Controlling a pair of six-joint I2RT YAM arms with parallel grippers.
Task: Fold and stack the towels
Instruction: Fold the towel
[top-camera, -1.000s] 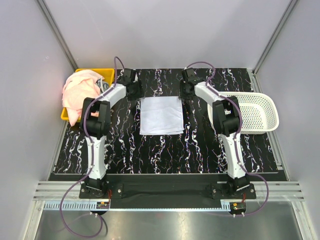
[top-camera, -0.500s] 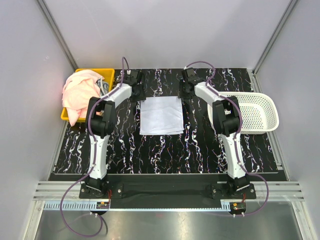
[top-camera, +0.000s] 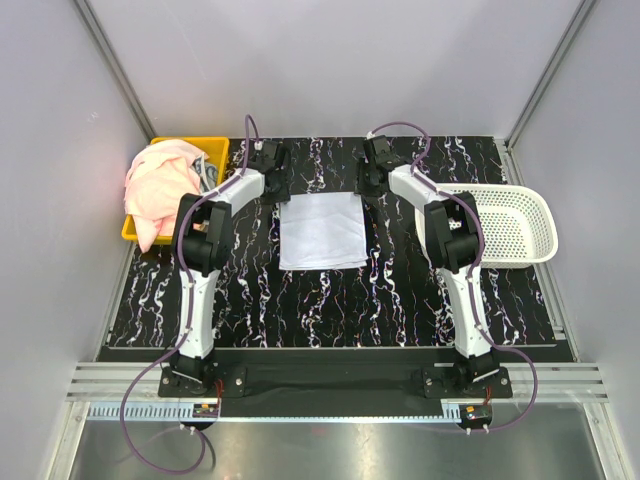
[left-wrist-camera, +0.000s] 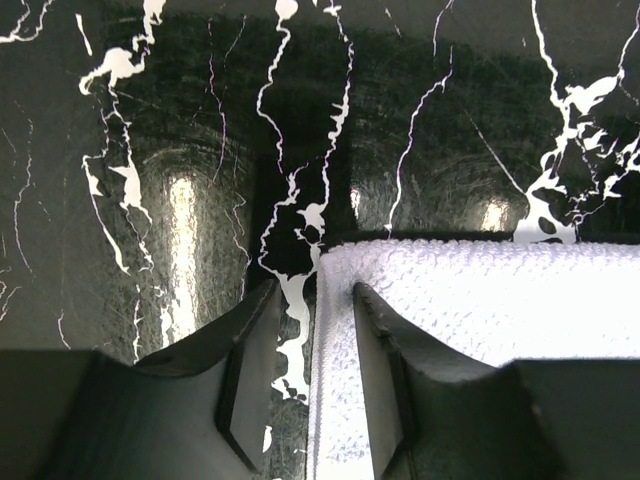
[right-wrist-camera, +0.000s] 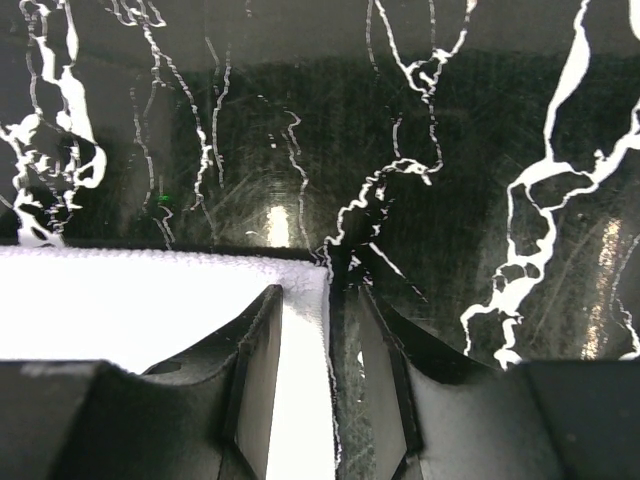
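A pale towel (top-camera: 320, 231) lies flat and squared in the middle of the dark marbled table (top-camera: 400, 300), and both grippers sit at its far corners. The left gripper (top-camera: 272, 180) is at the towel's 11 o'clock corner. In the left wrist view this gripper (left-wrist-camera: 310, 370) has its jaws a little apart and straddles the towel's (left-wrist-camera: 480, 300) side edge just below the corner, with one jaw over the cloth and the other over bare table. A strip of edge shows in the gap, not pinched. The right gripper (top-camera: 370, 185) is at the 1 o'clock corner. In its own view it (right-wrist-camera: 322, 370) mirrors the left: the jaws are narrowly parted, the towel's (right-wrist-camera: 130, 300) edge runs between them, and nothing is clamped. At about 9 to 10 o'clock from the towel, a heap of pink towels (top-camera: 158, 185) spills over a yellow bin (top-camera: 190, 143). A white basket (top-camera: 520, 235) stands at 3 o'clock, well apart from the cloth. Compared with a second ago, the left gripper has shifted from a spot out toward 10 o'clock of the corner to the corner itself. Most of that shift came in the first half second. The right gripper, the pale towel, the pink heap and the basket sit as they did then.
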